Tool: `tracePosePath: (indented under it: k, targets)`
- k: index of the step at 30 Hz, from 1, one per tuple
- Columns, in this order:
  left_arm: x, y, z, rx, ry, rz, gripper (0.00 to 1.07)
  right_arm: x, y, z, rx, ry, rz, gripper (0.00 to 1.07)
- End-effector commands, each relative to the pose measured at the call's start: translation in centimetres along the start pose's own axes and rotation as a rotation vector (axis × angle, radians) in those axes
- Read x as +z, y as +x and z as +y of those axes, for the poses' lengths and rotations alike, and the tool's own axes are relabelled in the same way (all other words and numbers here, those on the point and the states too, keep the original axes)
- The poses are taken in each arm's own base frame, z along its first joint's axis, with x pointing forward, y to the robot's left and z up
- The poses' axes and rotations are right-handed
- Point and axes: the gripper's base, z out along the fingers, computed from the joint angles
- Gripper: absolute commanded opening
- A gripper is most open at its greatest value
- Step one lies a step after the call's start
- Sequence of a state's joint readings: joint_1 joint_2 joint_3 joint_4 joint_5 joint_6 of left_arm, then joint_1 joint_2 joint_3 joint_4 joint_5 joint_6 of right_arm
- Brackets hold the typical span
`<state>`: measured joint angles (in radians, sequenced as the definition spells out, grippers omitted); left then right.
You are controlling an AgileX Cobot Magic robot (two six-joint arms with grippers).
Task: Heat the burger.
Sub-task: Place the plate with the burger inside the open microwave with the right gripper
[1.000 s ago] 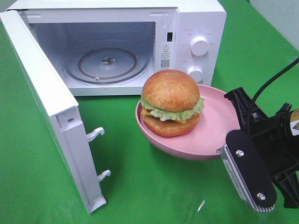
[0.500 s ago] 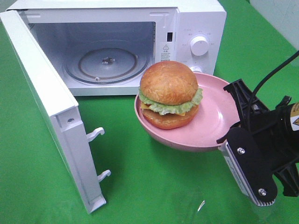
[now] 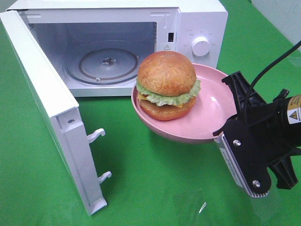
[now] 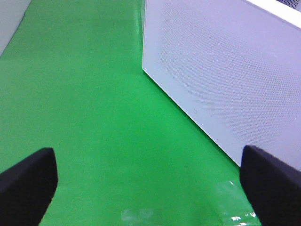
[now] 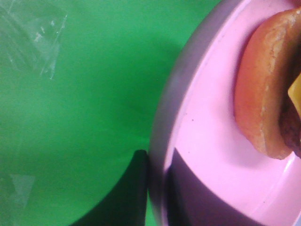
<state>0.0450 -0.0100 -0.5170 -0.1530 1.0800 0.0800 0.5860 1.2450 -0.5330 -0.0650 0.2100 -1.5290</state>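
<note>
Right claw is clenched on the near rim of the pink plate, one finger inside and one outside, holding it tilted above the green tabletop. On the plate's left half sits the burger, just in front of the microwave at the right end of its mouth. Its door stands wide, and the glass turntable inside is bare. Left claw hangs released, fingers spread wide, over the tabletop near a white dotted panel.
</note>
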Motion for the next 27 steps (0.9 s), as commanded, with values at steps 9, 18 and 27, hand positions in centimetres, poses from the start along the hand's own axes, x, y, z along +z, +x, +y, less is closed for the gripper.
tracePosePath:
  k: [9,18,27]
  targets:
    - [-0.1,0.0,0.0,0.003,0.005,-0.022,1.0,1.5,-1.5,-2.9,-0.025,0.078,-0.044,0.0]
    - [-0.1,0.0,0.0,0.003,0.005,-0.022,1.0,3.3,-1.6,-3.6,-0.005,0.072,-0.047,0.0]
    - [-0.1,0.0,0.0,0.003,0.005,-0.022,1.0,4.6,-1.7,-4.8,0.018,0.074,-0.049,0.0]
